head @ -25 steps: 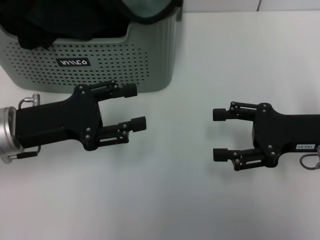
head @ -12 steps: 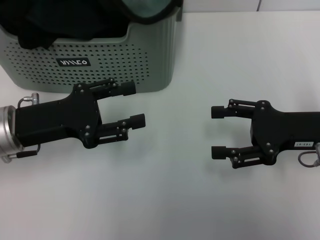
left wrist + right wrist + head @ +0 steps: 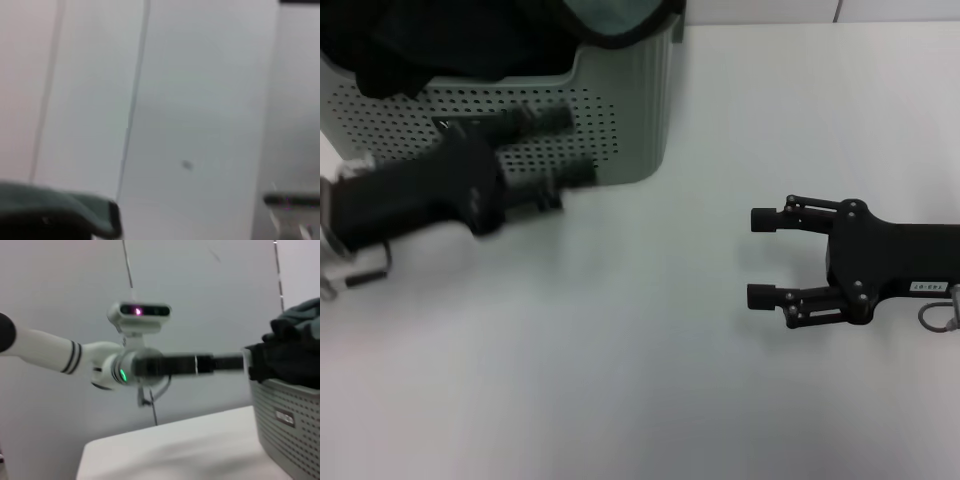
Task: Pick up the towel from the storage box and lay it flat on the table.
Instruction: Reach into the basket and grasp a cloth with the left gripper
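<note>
The storage box [image 3: 620, 120] stands at the far left of the white table [image 3: 650, 380]. The towel [image 3: 620, 18] shows its grey-green face and black edging at the box's right end, beside a black cloth [image 3: 430, 40]. My left gripper [image 3: 563, 147] is open and empty, blurred by motion, in front of the box's front wall. My right gripper [image 3: 764, 257] is open and empty over the table, well to the right of the box. The right wrist view shows the box [image 3: 290, 415] with the cloths piled in it and my left arm [image 3: 150, 367] reaching to it.
The black cloth fills most of the box. The left wrist view is blurred; a grey-green, dark-edged fold [image 3: 75, 212] shows at its lower corner. White table lies between and in front of the grippers.
My left gripper has moved away from me, toward the box, and now covers part of its front wall. My right gripper has barely shifted.
</note>
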